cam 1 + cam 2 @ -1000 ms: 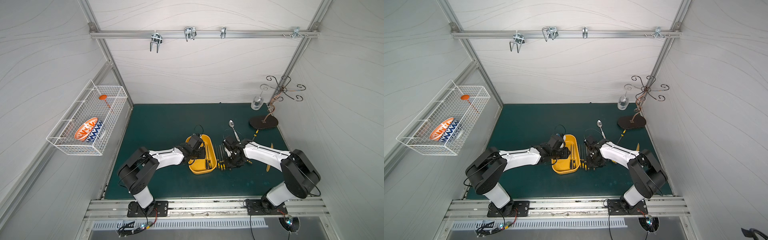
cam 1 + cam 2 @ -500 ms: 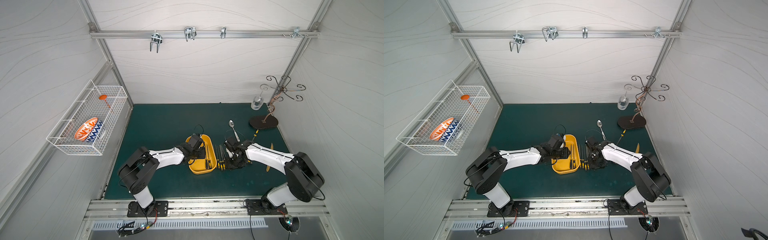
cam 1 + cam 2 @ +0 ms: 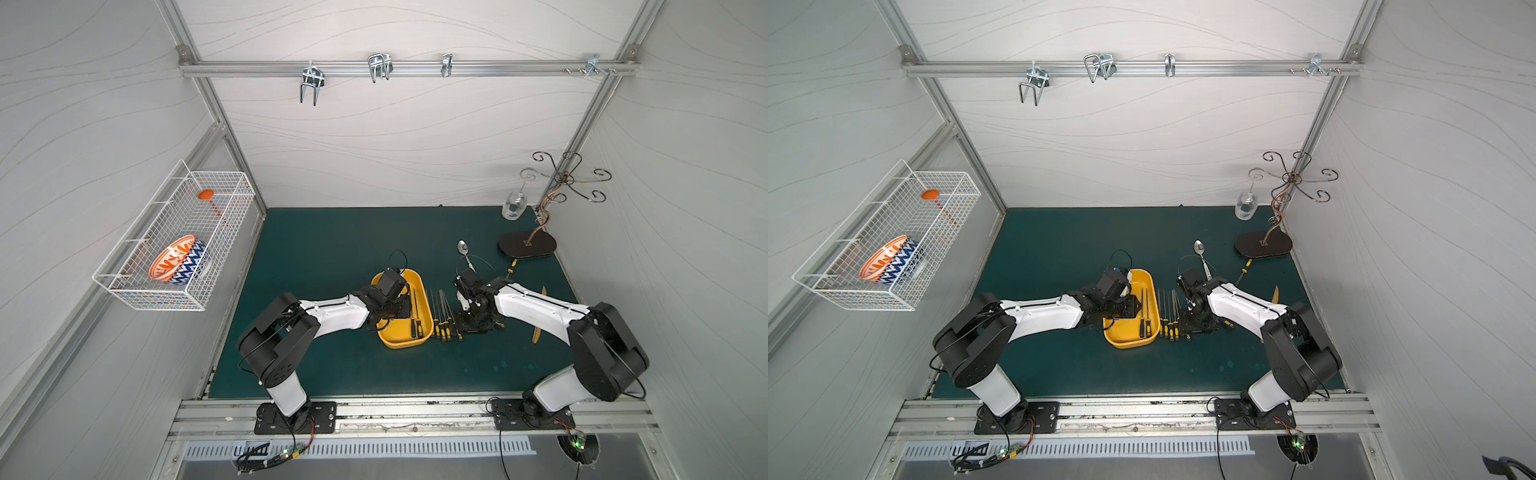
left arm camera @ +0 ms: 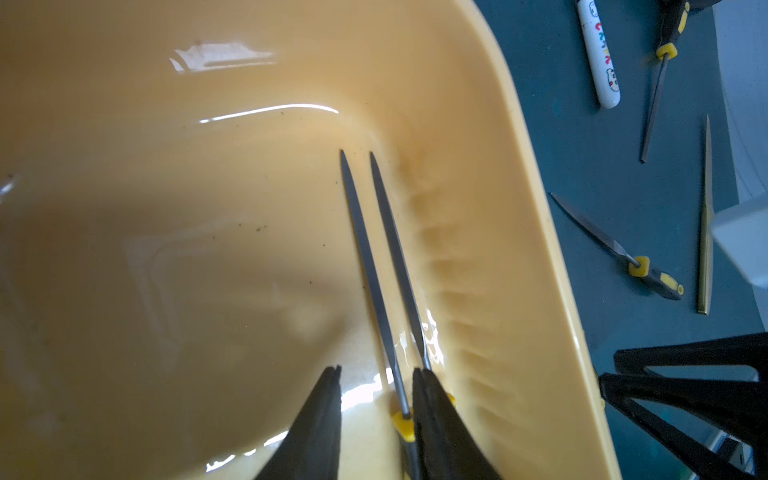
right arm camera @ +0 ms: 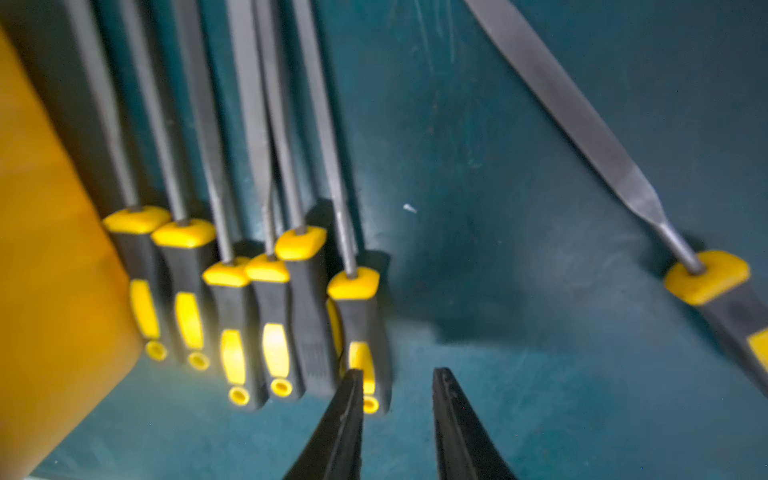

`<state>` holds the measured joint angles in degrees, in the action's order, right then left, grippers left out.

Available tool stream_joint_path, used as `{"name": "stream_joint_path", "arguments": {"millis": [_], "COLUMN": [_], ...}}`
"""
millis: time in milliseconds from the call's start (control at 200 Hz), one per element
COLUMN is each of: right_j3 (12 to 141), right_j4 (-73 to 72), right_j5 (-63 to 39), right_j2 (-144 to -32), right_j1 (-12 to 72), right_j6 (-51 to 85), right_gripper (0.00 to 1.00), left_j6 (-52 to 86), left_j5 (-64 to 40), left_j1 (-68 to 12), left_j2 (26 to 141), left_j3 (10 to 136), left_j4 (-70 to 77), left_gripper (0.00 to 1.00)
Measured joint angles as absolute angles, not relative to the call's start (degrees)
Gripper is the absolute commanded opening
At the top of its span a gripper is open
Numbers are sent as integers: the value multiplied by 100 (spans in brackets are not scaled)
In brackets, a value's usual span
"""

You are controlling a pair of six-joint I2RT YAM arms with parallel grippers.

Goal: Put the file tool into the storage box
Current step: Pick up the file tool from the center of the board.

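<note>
The storage box (image 3: 405, 343) is a shallow yellow tray at mid-table, seen in both top views (image 3: 1127, 341). Two file tools (image 4: 365, 249) with black-and-yellow handles lie along its right wall. My left gripper (image 4: 376, 370) is low inside the box, open, with one file's shaft just inside one finger. Several more files (image 5: 249, 311) lie side by side on the green mat right of the box. My right gripper (image 5: 399, 371) hovers open at their handle ends. One finger is over the outermost handle, the other over bare mat.
A lone file (image 5: 582, 116) lies apart from the row, and another (image 3: 510, 268) near the black stand base (image 3: 527, 245). A spoon (image 3: 463, 249), white marker pen (image 4: 600, 58) and wooden stick (image 3: 539, 316) lie around the right arm. A wire basket (image 3: 174, 241) hangs on the left wall.
My right gripper has slid slightly to the right along the row of files. The left gripper has stayed inside the box.
</note>
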<state>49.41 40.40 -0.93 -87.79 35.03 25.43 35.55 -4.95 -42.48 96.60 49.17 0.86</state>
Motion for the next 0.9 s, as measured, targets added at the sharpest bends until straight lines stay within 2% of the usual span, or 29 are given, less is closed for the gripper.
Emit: {"name": "stream_joint_path", "arguments": {"millis": [505,580,710,900], "right_j3": [4943,4967,5019,4960], "right_j4": [3903,3905,3962,3913], "right_j5": [-294,-213,16,16], "right_j2": [-8995,-9096,-9148,-9045], "right_j1": [3603,3673,3785,3728], "right_j6": [2543,2543,2550,2565], "right_gripper": [31,27,12,4], "left_j6": [3551,3544,3500,3448], "left_j5": [-495,-495,-499,-561], "left_j1": [-4248,-4248,-4248,-4248], "left_j2": [9660,9660,9660,9651], "left_j3": [4917,4917,4917,4971], "left_j4": [86,86,91,84], "left_gripper": [35,36,45,59]}}
